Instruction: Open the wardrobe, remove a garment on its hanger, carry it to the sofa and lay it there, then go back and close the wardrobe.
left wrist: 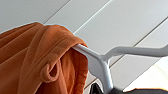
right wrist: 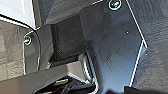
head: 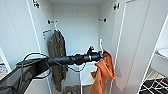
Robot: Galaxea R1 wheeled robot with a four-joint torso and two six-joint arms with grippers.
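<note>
The wardrobe [head: 77,27] stands open, both white doors swung wide. My left arm reaches in from the left, and my left gripper [head: 101,55] is shut on the white hanger [head: 101,45], held below the rail near the wardrobe's right side. The orange garment [head: 104,71] droops from the hanger, slumped to one side. In the left wrist view the garment [left wrist: 37,57] bunches over one shoulder of the hanger [left wrist: 98,62], whose neck runs down into the dark gripper [left wrist: 100,90]. The hanger's other shoulder is bare.
An olive-green garment [head: 57,50] hangs on the rail at the wardrobe's left. Small coloured items [head: 72,89] lie on the wardrobe floor. The right door [head: 135,45] juts toward me. Beyond it are a white round tabletop [head: 163,52] and a dark rug [head: 155,86].
</note>
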